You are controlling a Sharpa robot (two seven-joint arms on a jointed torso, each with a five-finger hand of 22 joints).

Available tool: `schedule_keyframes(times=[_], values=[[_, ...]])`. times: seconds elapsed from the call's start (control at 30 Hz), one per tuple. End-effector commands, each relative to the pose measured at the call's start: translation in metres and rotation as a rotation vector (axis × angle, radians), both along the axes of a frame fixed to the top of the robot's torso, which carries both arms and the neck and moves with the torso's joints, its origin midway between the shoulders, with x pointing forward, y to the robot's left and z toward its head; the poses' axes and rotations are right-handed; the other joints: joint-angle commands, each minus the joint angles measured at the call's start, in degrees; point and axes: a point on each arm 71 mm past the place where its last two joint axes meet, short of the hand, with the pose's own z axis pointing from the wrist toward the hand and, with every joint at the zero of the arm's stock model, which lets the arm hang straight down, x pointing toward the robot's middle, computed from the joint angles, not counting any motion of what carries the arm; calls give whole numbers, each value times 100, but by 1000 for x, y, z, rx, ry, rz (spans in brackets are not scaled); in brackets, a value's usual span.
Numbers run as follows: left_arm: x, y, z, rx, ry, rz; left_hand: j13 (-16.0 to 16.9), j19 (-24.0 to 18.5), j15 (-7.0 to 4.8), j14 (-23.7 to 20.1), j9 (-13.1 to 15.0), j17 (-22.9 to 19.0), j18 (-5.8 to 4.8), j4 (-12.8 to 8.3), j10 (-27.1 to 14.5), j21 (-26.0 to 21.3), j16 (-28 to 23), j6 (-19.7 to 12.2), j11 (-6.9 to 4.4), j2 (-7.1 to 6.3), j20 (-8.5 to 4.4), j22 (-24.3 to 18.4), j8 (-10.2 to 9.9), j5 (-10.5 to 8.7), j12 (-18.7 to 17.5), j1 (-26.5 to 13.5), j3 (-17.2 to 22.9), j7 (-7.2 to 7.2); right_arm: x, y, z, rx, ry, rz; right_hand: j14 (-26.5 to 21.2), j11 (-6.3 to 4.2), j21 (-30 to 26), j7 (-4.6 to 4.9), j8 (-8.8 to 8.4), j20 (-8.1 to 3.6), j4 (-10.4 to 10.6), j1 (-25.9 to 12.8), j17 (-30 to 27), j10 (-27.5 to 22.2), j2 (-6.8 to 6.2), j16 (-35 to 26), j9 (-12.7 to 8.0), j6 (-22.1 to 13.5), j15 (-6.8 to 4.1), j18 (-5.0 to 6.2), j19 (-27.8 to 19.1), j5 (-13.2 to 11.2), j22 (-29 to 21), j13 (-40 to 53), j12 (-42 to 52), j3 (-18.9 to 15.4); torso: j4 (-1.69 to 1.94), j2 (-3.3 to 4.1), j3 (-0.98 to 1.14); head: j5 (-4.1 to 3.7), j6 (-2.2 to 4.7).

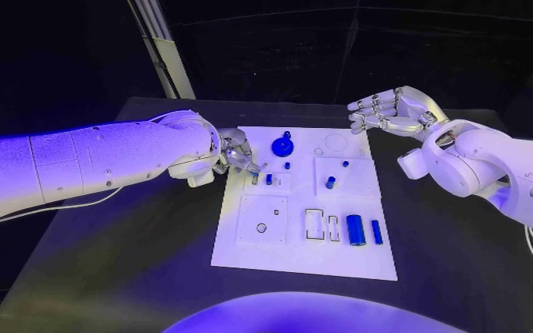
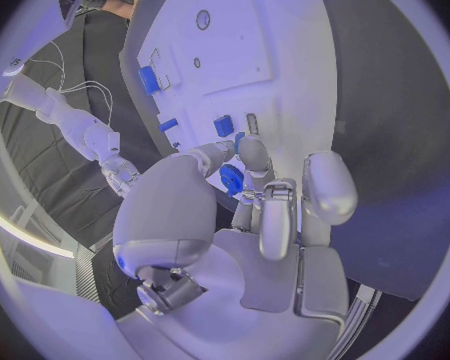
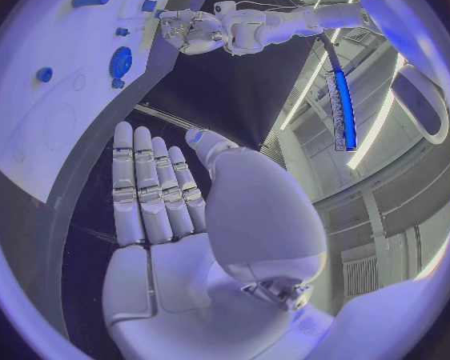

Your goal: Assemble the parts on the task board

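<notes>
The white task board (image 1: 300, 252) lies mid-table. On it are a blue gear (image 1: 282, 147) at the far end, small blue pegs (image 1: 330, 183) in the middle, and a thick blue cylinder (image 1: 356, 230) beside a thinner one (image 1: 377, 231) near the front right. My left hand (image 1: 236, 156) hangs over the board's far left corner, fingertips down beside a small blue part (image 1: 269, 179). In the left wrist view its thumb and fingers (image 2: 253, 152) close in near a blue part (image 2: 223, 126); whether they pinch anything is hidden. My right hand (image 1: 389, 112) is raised beyond the board's far right corner, fingers straight and close together, and empty.
The black table (image 1: 122, 256) surrounds the board. A pale slanted post (image 1: 155, 32) rises behind the table's far left. White recesses (image 1: 314, 225) and a small ring hole (image 1: 261, 227) mark the board's front half.
</notes>
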Motion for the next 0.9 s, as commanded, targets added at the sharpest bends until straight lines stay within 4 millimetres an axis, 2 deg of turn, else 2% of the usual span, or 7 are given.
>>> schedule_keyframes(times=[0.03,0.43,0.57,0.9], values=[[-1,-1,-1,37,4,-10,1,53,-33,595,1,1509,20,-881,47,32,36,21,5,-12,-4,5,27,60,30,-73,918,-25,0,2,2,5,-6,12,-34,2,-20,-7,-17,35,-43,-21,-5,-30,16,-18,-5,-32,-8,49,-2,39,-5,-4,-18,-3,5,1,-1,-1,-13],[-3,0,-6,93,44,-34,16,54,-36,595,5,1509,19,-935,72,34,36,32,0,-26,-8,13,53,156,40,-152,985,-31,0,2,1,6,-6,14,-37,4,-24,-6,-17,36,-48,-22,-9,-35,14,-18,-5,-35,-7,49,-2,43,-8,-4,-19,-3,-7,-5,7,12,-18],[-3,-2,-7,97,50,-39,16,54,-36,595,5,1509,19,-935,72,34,36,32,0,-26,-8,13,53,156,40,-152,985,-31,0,2,1,6,-6,15,-37,4,-24,-6,-17,36,-48,-22,-9,-35,14,-18,-5,-35,-7,49,-2,43,-8,-4,-19,-3,-3,3,0,-4,-2],[-5,-3,-10,106,69,-53,17,54,-36,595,5,1509,19,-938,74,34,36,33,0,-26,-8,14,55,164,41,-160,990,-31,0,3,1,6,-5,16,-37,4,-24,-6,-17,36,-48,-22,-9,-35,14,-18,-5,-35,-7,49,-2,43,-8,-4,-19,-3,5,4,3,-13,-4]])
